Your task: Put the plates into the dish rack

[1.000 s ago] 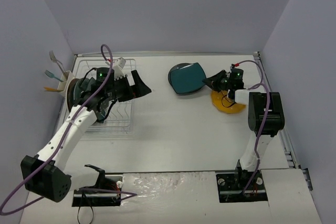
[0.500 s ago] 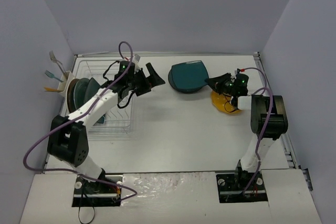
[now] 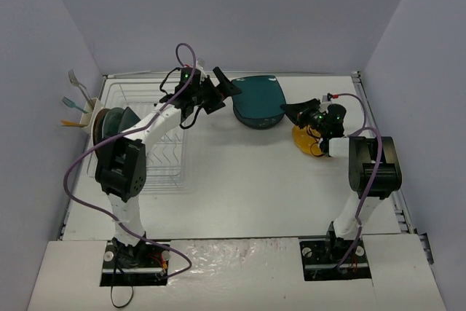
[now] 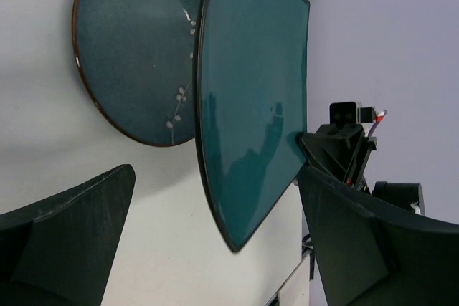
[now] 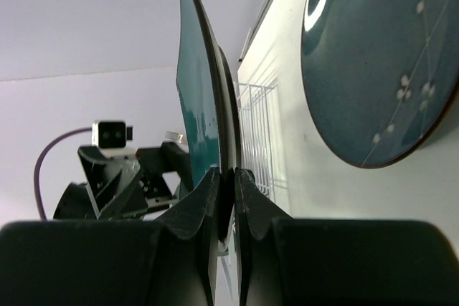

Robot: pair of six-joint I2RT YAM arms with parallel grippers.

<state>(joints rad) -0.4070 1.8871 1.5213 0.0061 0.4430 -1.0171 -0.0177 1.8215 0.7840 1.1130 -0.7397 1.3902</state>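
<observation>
A dark teal rounded-square plate stands tilted up at the back middle of the table, over a round blue-grey plate with white dots. My right gripper is shut on the teal plate's right rim. My left gripper is open just left of that plate; the plate's near corner lies between its wide-apart fingers without touching them. A yellow-orange plate lies flat under the right wrist. The white wire dish rack sits at the left with dark plates standing in it.
A white cutlery cup with a fork and other utensils hangs on the rack's left side. Walls close in the table on the left, back and right. The left arm reaches across the rack's back end.
My left arm has swung from over the rack to the right, up to the teal plate, still open. The right gripper kept its hold and tipped the plate up a little.
</observation>
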